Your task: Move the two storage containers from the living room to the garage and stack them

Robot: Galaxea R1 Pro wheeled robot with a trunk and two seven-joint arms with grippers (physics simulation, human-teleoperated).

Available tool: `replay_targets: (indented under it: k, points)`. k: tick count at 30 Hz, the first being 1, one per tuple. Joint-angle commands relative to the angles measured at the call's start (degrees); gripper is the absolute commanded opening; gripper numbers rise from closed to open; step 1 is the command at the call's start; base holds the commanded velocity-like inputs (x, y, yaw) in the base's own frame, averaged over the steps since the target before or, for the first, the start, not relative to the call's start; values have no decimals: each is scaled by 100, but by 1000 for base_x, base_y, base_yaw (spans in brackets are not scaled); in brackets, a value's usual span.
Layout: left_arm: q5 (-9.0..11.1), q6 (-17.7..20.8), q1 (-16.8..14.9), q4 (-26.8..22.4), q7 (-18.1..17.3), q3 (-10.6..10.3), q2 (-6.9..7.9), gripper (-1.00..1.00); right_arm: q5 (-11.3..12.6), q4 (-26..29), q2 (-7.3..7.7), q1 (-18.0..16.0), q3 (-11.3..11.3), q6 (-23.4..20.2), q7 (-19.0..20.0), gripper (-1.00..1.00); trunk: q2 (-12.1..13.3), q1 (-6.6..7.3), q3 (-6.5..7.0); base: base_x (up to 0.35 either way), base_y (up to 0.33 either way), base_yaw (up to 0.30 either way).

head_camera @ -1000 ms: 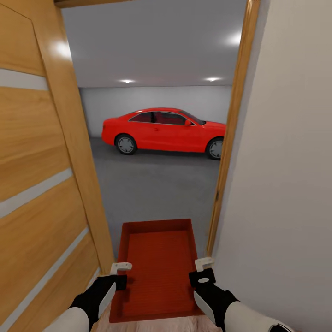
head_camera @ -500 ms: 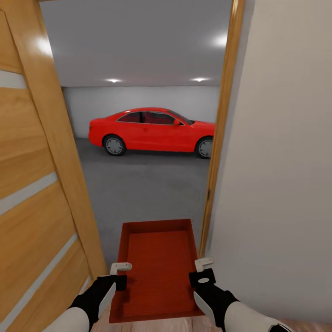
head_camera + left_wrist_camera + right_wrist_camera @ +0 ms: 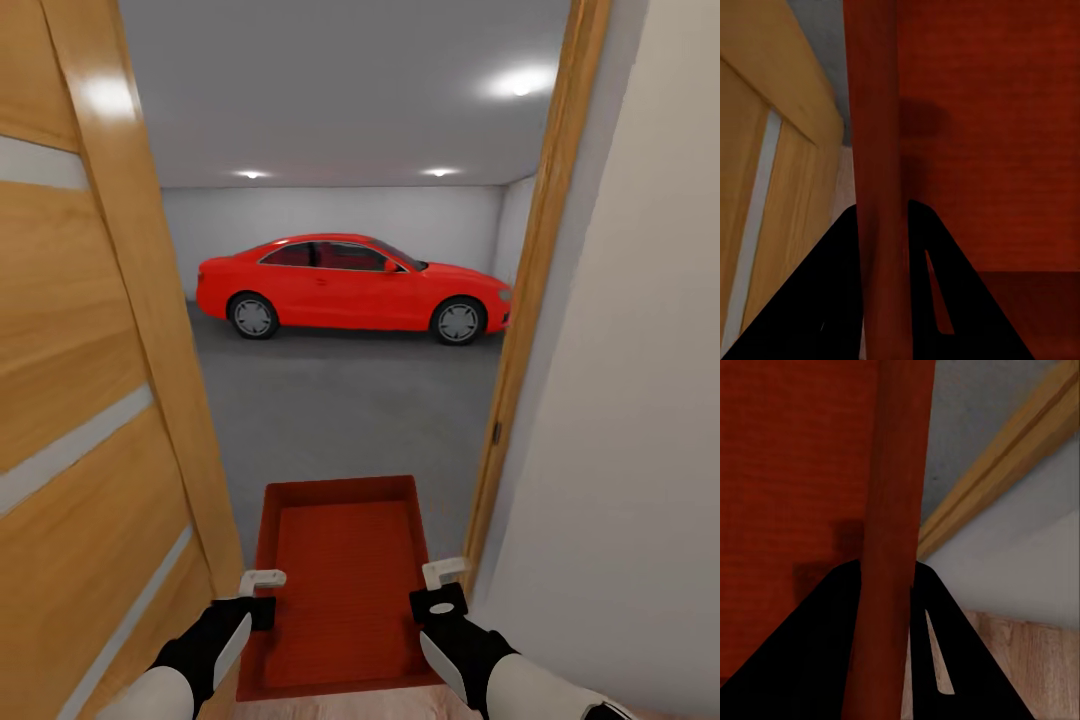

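- Left pincer (image 3: 262,592) and right pincer (image 3: 440,588) each clamp a side wall of the storage container (image 3: 345,580), keeping it level.
- It is carried lengthwise through the doorway (image 3: 535,300) toward the garage floor (image 3: 350,410).

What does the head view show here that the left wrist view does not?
Head view alone: the red coupe car, the grey concrete garage floor and the right pincer. Left wrist view alone: black pincer fingers straddling the bin's side wall. Both: the orange-red rectangular plastic bin, the left pincer and the wooden door.
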State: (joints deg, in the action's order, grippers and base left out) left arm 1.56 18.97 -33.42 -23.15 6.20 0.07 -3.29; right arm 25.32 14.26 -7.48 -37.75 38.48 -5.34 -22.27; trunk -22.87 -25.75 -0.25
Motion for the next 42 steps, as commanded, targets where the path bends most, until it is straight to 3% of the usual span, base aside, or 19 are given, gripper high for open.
replay_targets:
  k: [1, 31, 42]
  points:
    - [-44, 31, 2, -14, 31, 2, -5, -100, 78, 67, -35, -4, 19, -37, 56, -100, -5, -4, -3, 122, 190, 0]
    - [-51, 28, 3, -32, 31, 2, -5, -100, 79, 68, -35, -4, 19, -37, 56, -100, -5, -4, -3, 8, 12, -80]
    - [-51, 28, 2, -25, 31, 2, -5, -100, 82, 68, -35, -4, 17, -37, 56, -100, -5, -4, -3, 94, 215, 0]
